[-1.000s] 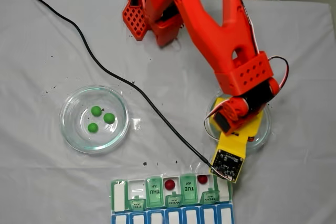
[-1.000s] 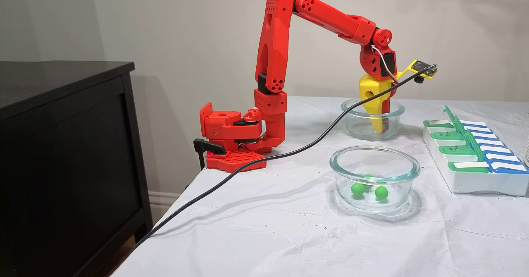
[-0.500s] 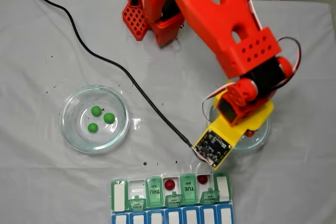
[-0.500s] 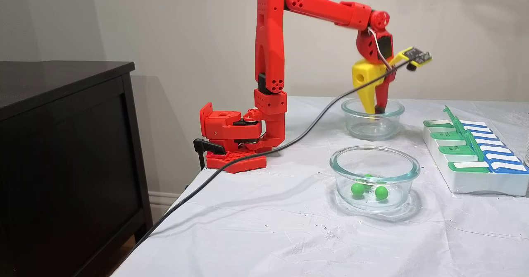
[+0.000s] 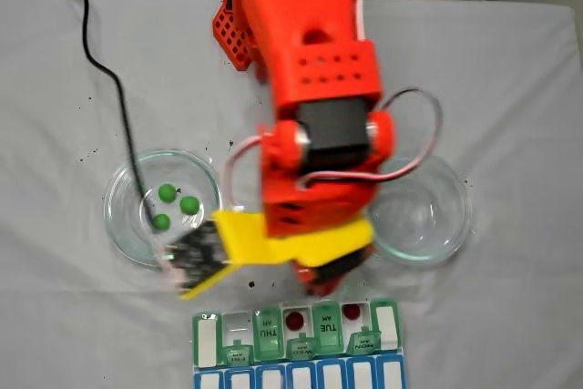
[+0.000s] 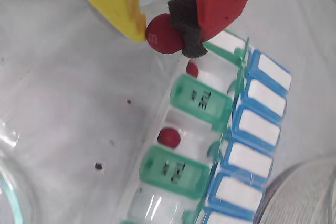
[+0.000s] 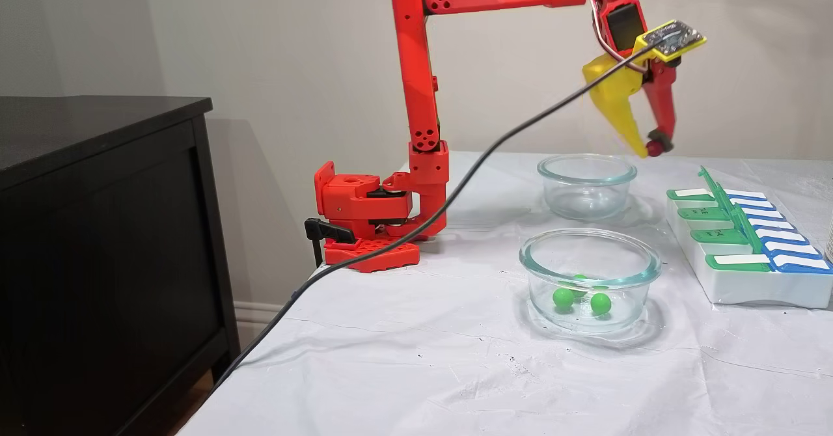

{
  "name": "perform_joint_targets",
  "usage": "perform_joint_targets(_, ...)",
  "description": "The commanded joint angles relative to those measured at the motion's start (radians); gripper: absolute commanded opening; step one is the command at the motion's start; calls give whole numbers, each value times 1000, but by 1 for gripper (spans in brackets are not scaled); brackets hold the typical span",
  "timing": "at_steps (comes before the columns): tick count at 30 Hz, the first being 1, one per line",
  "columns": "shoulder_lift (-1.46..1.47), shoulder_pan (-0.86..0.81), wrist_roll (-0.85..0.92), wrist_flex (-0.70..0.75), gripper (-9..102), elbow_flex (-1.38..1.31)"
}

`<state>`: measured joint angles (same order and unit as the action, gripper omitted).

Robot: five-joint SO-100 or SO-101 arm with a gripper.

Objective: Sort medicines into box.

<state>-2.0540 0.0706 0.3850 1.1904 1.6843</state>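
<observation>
A second ago our pincer (image 6: 164, 31) sat down inside the far glass dish (image 7: 587, 185); now we have it lifted clear and swung across toward the pill box (image 7: 748, 273), which lies at the desk edge nearest the top-down camera. The wrist view shows it clamped on a dark red ball (image 6: 164, 34), pinched between the yellow finger (image 6: 118, 1) and the black foam pad (image 6: 188, 27) on the red finger. In the side view the ball (image 7: 653, 148) hangs high above the desk, between that dish and the box. The dish it left now looks empty (image 5: 419, 211), so we judge this to be the last red one. Two red balls already lie in open slots of the green row (image 6: 169, 137) (image 6: 192, 69). The three green balls (image 5: 169, 206) remain in the other dish (image 5: 123, 216), toward the left in the top-down view. We think the red half of the sorting is nearly done: what remains is to bring this ball down over a free open slot and release it, then start on the green ones
</observation>
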Motion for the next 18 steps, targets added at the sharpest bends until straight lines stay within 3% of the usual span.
perform_joint_targets(1, -75, -114, 72, -35, 0, -9)
perform_joint_targets(7, 66, -175, 127, -137, 0, -12)
perform_joint_targets(18, 264, -201, 150, -172, 0, -138)
